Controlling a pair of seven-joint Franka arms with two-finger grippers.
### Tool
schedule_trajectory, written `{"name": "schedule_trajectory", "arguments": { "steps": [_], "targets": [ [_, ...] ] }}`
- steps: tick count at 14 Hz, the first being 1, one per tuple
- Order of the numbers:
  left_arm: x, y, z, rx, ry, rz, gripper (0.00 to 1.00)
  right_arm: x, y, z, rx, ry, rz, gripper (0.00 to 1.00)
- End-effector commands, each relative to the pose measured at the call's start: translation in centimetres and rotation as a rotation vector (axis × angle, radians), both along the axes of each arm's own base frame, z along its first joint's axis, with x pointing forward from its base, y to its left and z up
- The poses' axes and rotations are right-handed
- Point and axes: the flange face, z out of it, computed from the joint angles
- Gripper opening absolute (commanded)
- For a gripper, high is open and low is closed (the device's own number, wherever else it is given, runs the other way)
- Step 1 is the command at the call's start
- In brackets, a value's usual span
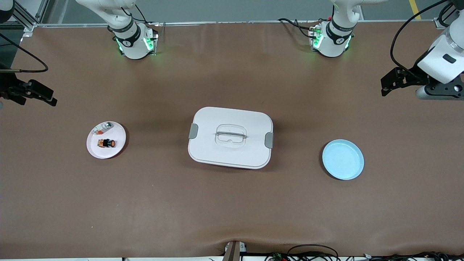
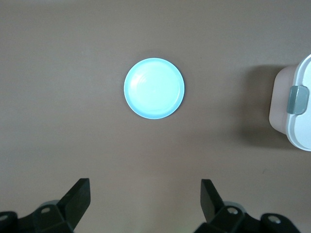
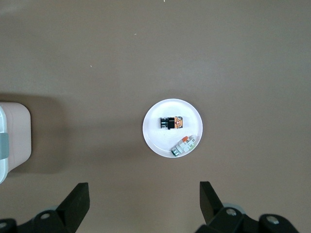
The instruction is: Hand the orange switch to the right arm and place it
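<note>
With jaws wide open and empty, the left gripper (image 2: pixel 143 201) and right gripper (image 3: pixel 141 201) hover over the worktop's ends; the small black-and-orange switch (image 1: pixel 107 144) lies on the round white plate (image 1: pixel 117 146) near the right arm's end, so descend centred, squeezing its black body.

A brown table (image 1: pixel 232 203) carries three things in a row. At its middle sits a white lidded box (image 1: pixel 230 137) with grey clips at its ends and a handle on top. Toward the right arm's end from the box rests a small white plate (image 1: pixel 116 148). Toward the left arm's end from the box lies a pale blue plate (image 1: pixel 343 159), well apart.
</note>
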Motion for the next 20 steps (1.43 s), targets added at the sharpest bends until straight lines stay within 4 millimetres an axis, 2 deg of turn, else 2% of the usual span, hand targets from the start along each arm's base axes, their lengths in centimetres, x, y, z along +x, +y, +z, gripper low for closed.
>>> {"name": "schedule_trajectory", "arguments": {
  "steps": [1,5,7,9,10,11,13,16,19,20],
  "targets": [
    [0.3,0.2,0.6,-0.014,-0.007,-0.011,1.00,-1.7,0.1,0.1,-0.005,-0.019,0.000,1.00],
    [0.4,0.3,0.7,-0.011,-0.011,-0.003,1.00,-5.7,0.5,-0.7,-0.019,-0.084,-0.002,1.00],
    [0.4,0.3,0.8,-0.013,-0.012,-0.009,1.00,-6.2,0.5,0.2,-0.021,-0.096,-0.002,1.00],
    [0.4,0.3,0.7,-0.011,-0.011,-0.009,1.00,-6.1,0.4,1.6,-0.025,-0.106,0.071,1.00],
    [0.4,0.2,0.6,-0.011,-0.009,-0.008,1.00,-5.8,0.1,2.3,-0.030,-0.109,0.128,1.00],
    [0.4,0.3,0.5,-0.011,-0.006,-0.012,1.00,-4.6,0.0,2.6,-0.030,-0.114,0.147,1.00],
    [0.4,0.3,0.6,-0.012,-0.008,-0.008,1.00,-3.1,-0.9,3.6,-0.030,-0.116,0.136,1.00],
    [0.4,0.3,0.7,-0.014,-0.008,-0.008,1.00,-0.8,-1.2,3.5,-0.024,-0.118,0.135,1.00],
    [0.4,0.2,0.7,-0.015,-0.007,-0.006,1.00,0.6,-0.1,2.1,-0.014,-0.094,0.115,1.00],
    [0.4,0.3,0.7,-0.015,-0.007,-0.006,1.00,0.7,-0.1,2.2,-0.013,-0.097,0.104,1.00]
  ]
}}
